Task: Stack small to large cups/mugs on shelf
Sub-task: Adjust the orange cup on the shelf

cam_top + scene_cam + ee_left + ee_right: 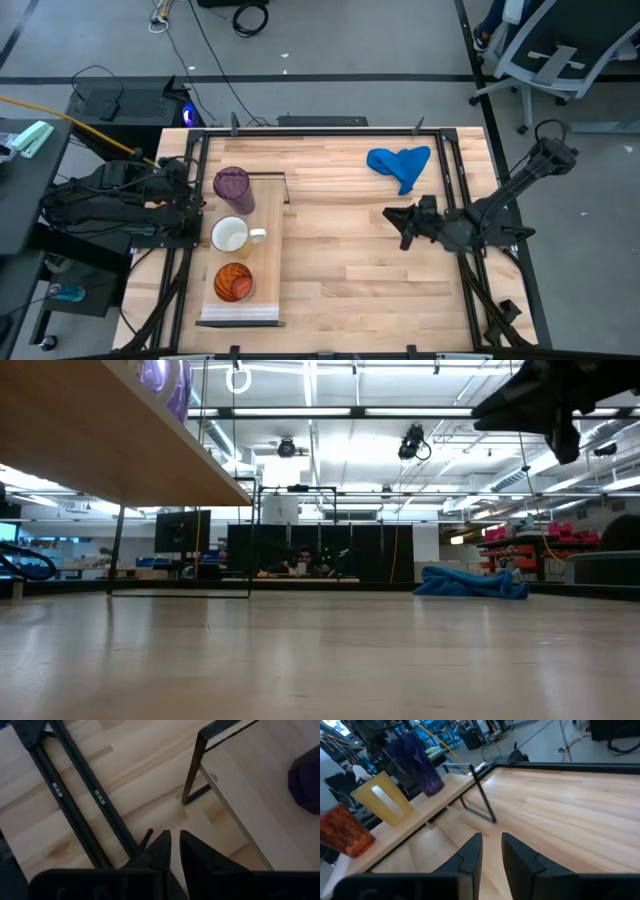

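The shelf (266,215) is a long pale board standing on the table's left part, raised on a thin dark frame (482,802). Three vessels stand upright in a row on it: a purple tumbler (232,188) at the far end, a yellow mug (231,236) in the middle with its handle toward the right, and an orange-red cup (233,283) at the near end. My left gripper (192,203) is shut and empty at the table's left edge beside the shelf. My right gripper (402,226) is closing and empty over the table's right half, pointing toward the shelf.
A crumpled blue cloth (401,164) lies at the far right of the table. Bare wood lies between the shelf and my right gripper. Dark frame rails (75,800) run along the table's left edge next to the left gripper.
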You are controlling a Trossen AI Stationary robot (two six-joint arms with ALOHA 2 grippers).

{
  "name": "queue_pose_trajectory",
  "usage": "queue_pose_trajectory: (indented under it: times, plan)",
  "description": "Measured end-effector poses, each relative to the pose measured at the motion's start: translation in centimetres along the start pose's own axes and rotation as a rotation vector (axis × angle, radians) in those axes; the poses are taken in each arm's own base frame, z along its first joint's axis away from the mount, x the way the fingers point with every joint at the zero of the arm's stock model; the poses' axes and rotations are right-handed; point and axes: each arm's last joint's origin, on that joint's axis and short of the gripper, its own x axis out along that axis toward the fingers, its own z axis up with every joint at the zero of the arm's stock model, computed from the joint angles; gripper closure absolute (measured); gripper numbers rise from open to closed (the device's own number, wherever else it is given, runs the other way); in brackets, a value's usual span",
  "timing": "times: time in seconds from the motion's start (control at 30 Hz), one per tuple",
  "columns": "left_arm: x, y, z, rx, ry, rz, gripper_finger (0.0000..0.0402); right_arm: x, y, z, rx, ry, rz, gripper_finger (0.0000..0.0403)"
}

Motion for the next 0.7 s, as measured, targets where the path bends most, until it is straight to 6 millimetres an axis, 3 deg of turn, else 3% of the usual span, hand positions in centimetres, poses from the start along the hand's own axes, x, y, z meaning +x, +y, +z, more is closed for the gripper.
queue_pose_trajectory:
  times: [0.17,0.3,0.53,0.7]
  plan:
    - [-0.1,0.0,-0.2,0.004,0.048,-0.051,0.0362,1.4,0.7,-0.4,-0.016,0.033,0.009,0.0339]
    - [-0.2,0.1,-0.4,0.002,0.065,-0.082,0.0366,2.9,2.5,0.2,-0.087,0.073,0.029,0.0354]
    - [-0.6,0.7,-0.8,-0.009,0.046,-0.130,0.0364,6.4,9.0,1.6,-0.280,0.129,0.138,0.0385]
    - [-0.7,0.8,-0.7,-0.027,0.006,-0.162,0.0361,9.8,12.9,0.3,-0.396,0.178,0.189,0.0398]
